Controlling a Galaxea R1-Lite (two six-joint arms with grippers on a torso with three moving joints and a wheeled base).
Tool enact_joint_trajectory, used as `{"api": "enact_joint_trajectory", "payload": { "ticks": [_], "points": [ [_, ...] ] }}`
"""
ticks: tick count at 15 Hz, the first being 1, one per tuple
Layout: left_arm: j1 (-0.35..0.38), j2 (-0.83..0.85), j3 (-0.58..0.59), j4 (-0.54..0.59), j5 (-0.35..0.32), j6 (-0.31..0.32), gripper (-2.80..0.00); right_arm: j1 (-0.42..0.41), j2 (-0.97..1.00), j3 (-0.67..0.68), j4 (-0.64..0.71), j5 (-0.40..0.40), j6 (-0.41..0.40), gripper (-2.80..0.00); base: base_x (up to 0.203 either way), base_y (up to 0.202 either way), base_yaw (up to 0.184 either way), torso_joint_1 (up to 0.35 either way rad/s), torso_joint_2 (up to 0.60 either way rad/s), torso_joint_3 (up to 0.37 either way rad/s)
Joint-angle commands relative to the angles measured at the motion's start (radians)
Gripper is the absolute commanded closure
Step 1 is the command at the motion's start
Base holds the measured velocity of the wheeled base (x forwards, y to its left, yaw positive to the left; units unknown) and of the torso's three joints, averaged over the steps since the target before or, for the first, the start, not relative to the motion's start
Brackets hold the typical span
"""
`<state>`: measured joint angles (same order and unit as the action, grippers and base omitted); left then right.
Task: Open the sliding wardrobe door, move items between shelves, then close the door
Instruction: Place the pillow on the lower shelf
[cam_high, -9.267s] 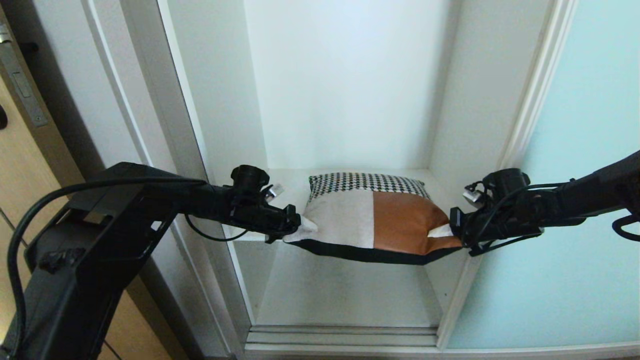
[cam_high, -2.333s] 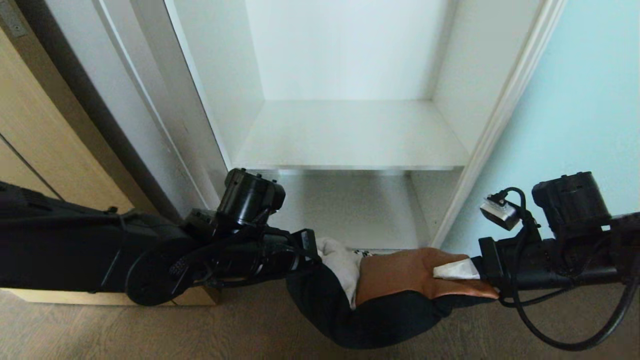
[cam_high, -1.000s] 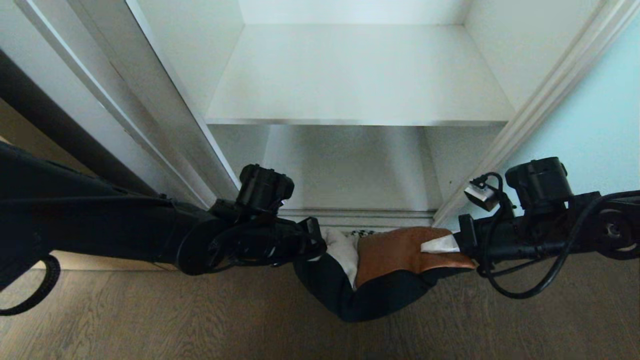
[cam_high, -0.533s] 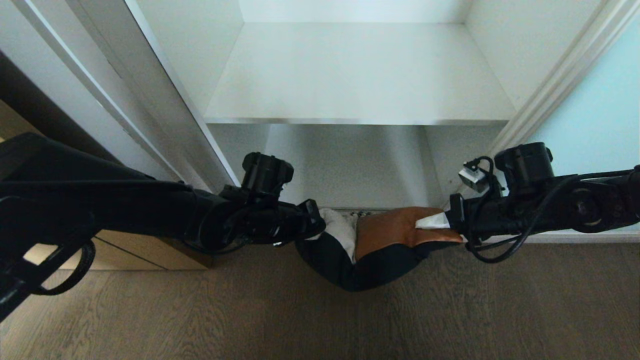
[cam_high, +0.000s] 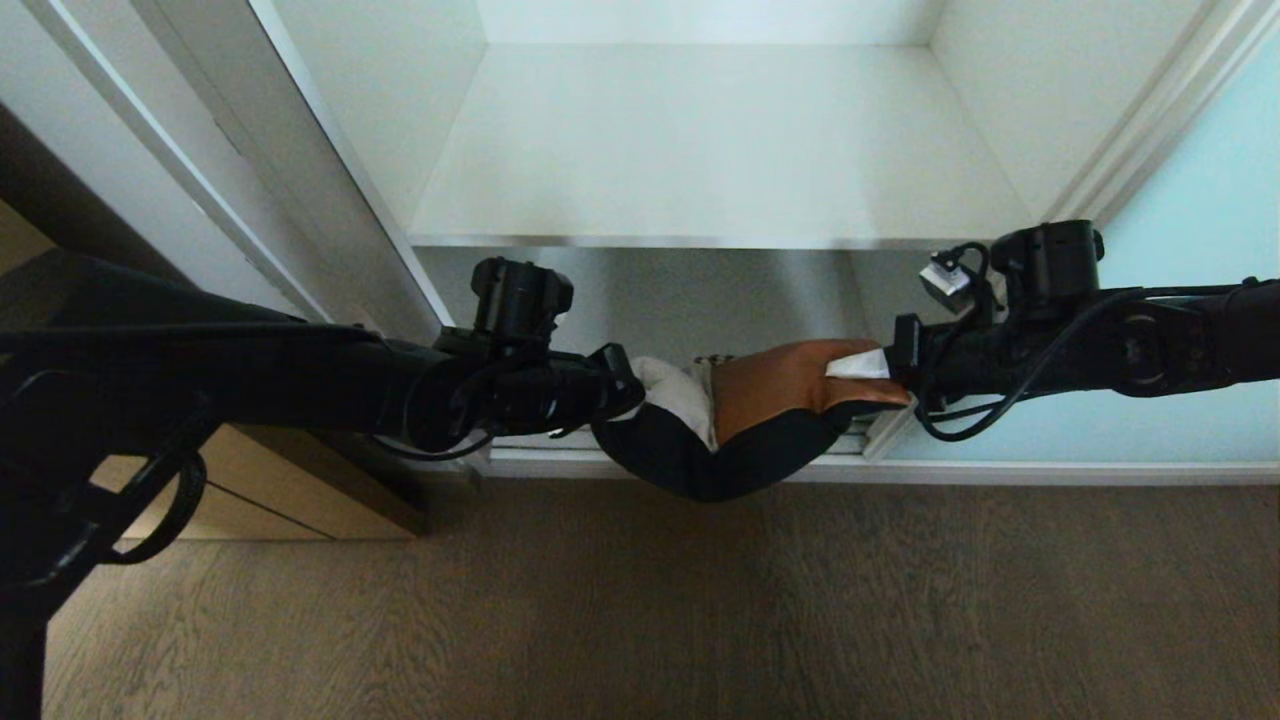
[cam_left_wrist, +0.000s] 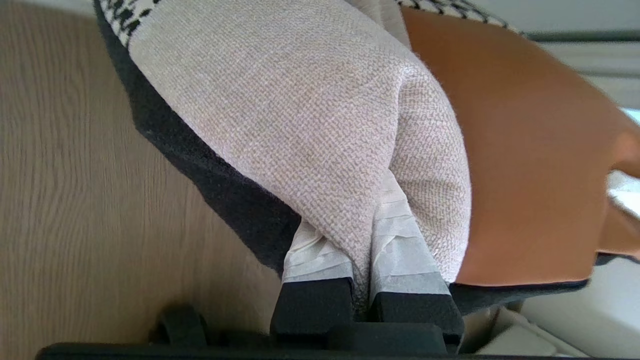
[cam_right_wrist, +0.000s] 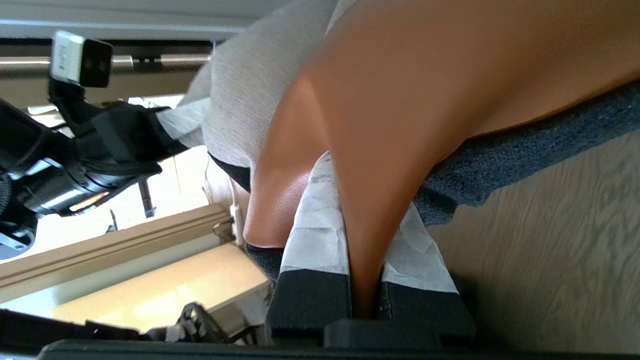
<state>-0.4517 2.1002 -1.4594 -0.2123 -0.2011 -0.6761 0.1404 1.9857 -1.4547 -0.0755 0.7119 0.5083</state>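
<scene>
Since half a second ago both arms have carried the cushion forward, from over the floor to the mouth of the bottom compartment. Left gripper is clenched on a pinch of the cream panel, right gripper clenched on the rust-orange corner, taped fingers biting fabric in both wrist views. Between them the soft patchwork cushion with cream, rust-orange and houndstooth panels and a dark back sags in a deep fold, its dark belly hanging over the white sill track, below the broad white shelf with a pale grey front edge.

To do this well, I judge both arms should advance together, spreading slightly to take out the sag, and let go only once the belly rests inside.

Count: two grippers, one cushion, one upper shelf, one frosted aqua sliding door, one brown wood-grain floor
</scene>
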Motion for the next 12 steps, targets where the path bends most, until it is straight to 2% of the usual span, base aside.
{"api": "enact_joint_trajectory", "payload": {
  "ticks": [1,4,12],
  "points": [
    [0.004,0.029,-0.015,-0.007,0.002,-0.002,0.00,-0.002,0.025,-0.030,-0.011,0.003,0.001,0.00,0.000,0.000,0.000,0.000,0.00,0.000],
    [0.003,0.032,-0.005,-0.007,0.002,0.000,0.00,-0.001,0.030,-0.012,-0.067,0.006,0.006,0.00,0.000,0.000,0.000,0.000,0.00,0.000],
    [0.001,0.020,0.019,-0.007,0.002,0.000,0.00,-0.001,0.016,-0.002,-0.069,0.006,0.007,0.00,0.000,0.000,0.000,0.000,0.00,0.000]
  ]
}}
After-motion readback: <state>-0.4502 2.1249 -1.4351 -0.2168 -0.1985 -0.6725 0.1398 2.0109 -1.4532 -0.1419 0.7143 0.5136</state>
